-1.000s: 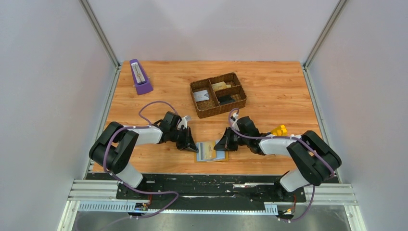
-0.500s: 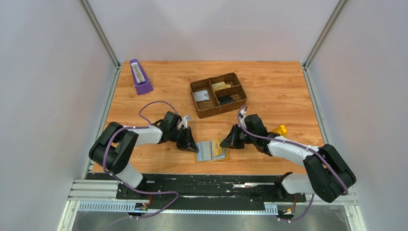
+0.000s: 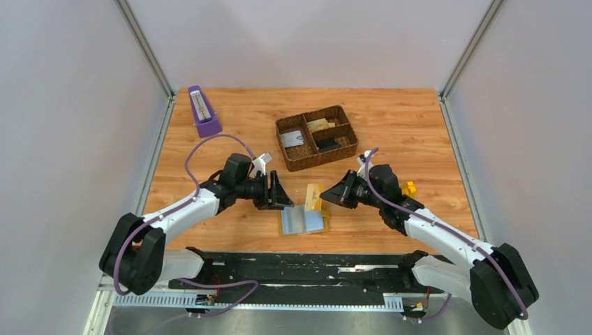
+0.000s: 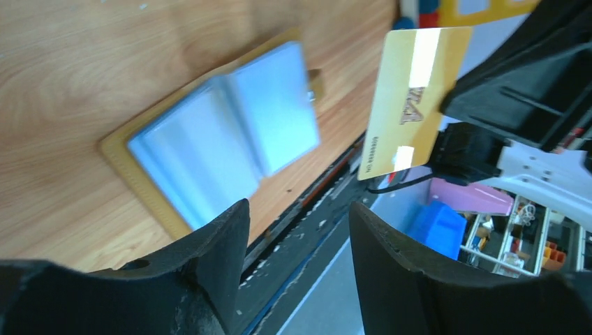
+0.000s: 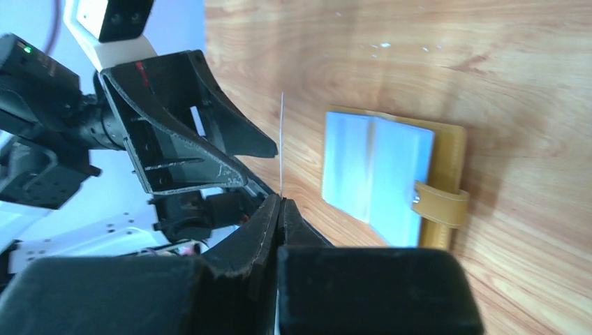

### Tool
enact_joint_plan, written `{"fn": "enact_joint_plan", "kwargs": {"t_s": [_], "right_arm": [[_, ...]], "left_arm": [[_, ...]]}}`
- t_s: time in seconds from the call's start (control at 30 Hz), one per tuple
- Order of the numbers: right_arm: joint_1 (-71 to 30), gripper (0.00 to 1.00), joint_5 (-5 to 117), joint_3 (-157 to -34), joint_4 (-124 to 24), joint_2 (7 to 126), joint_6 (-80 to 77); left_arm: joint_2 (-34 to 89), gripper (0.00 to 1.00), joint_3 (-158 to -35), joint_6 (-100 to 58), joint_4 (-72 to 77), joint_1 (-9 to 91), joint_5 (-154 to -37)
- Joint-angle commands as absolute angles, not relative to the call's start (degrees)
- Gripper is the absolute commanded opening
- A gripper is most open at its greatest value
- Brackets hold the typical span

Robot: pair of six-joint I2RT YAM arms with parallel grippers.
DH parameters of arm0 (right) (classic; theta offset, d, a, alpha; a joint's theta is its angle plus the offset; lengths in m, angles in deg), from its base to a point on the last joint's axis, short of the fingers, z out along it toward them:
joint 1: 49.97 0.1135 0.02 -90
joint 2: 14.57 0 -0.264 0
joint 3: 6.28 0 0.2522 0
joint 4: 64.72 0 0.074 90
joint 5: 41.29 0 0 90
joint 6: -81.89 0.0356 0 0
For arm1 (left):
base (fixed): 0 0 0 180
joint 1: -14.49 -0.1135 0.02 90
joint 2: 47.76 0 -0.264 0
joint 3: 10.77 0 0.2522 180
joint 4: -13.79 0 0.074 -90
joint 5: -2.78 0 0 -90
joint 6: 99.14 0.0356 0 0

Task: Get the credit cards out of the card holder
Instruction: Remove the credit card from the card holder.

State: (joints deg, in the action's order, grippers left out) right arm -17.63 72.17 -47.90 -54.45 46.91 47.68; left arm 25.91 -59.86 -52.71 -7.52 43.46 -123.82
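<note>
Top view: holder [image 3: 304, 220] lies open and flat on the table [image 3: 419, 125], pockets up. Right gripper [image 3: 328, 198] is clamped on a gold card [image 3: 314, 197], just above the holder's far-right corner and clear of the pockets. Left gripper [image 3: 285, 199] hangs just off the holder's far-left side, not touching it. Tray [image 3: 316, 137] sits well beyond the holder, metronome [image 3: 202, 112] far off to its back-left.

Left wrist view: jaws stand wide with nothing between them. The holder is below and beyond them, motion-blurred. The card's face shows, held up right of the holder by its upper right edge.

Right wrist view: jaws pinched tight on the card, which is edge-on here, just a thin line. The holder is to its right with the tab [image 5: 440, 202] folded over the right edge.

Step, as I read it: one card extracted, lift phase. Next it needs handing over to the left gripper. Any further pull will likely need the left gripper back down to pin the holder, since nothing restrains it now.

Can't tell:
- whether any cards remain, as the pockets read plain blue-grey and blurred
- what the flat items in the tray are, too small
- what the yellow bit [image 3: 408, 188] by the right arm is
</note>
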Motion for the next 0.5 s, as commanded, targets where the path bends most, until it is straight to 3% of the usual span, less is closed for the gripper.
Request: {"fn": "enact_joint_plan", "kwargs": {"t_s": [0.0,0.47], "right_arm": [[-16.8,0.0,70.0,-45.3,-65.1,42.6,55.8],[-15.0,0.0,67.5,-38.5,-77.1,38.4,63.4]], "left_arm": [[21.5,0.65,-60.4,-59.7,1.6,44.0,-129.2],[23.2,0.64,-57.1,-70.7,23.6,45.9,-133.4]]}}
